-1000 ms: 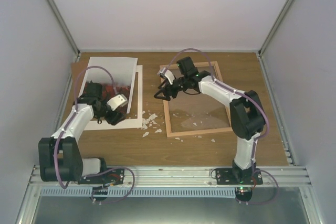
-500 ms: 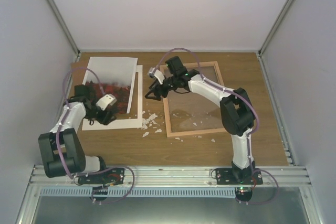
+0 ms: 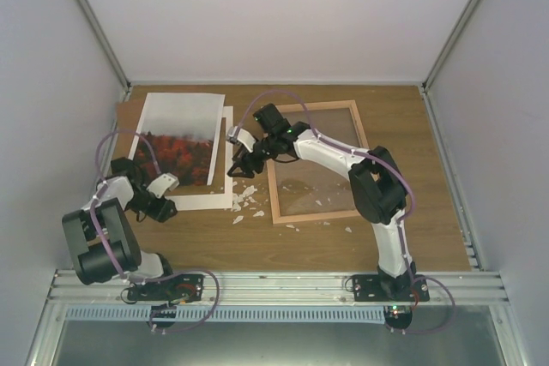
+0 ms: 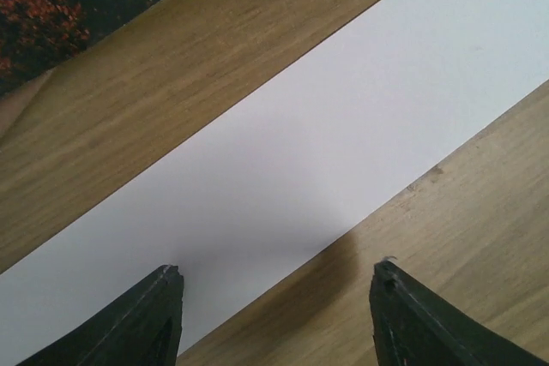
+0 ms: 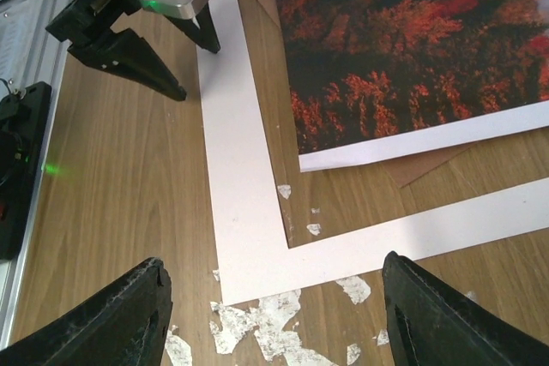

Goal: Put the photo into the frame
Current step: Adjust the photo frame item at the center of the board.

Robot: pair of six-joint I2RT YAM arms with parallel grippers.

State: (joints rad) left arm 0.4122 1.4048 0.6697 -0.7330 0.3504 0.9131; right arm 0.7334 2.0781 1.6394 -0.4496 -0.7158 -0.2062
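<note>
Surface point(image 3: 412, 237): mid-brown wood grain, matt. Photo point(image 3: 182, 139): smooth paper, white border. White mount point(image 5: 240, 169): thin flat card, matt. Frame point(image 3: 326, 215): pale bare-wood rails; pane point(image 3: 313, 186) clear and glossy. Scraps point(image 5: 257, 332): torn white paper, ragged edges.

no readable text, labels, or numbers
</note>
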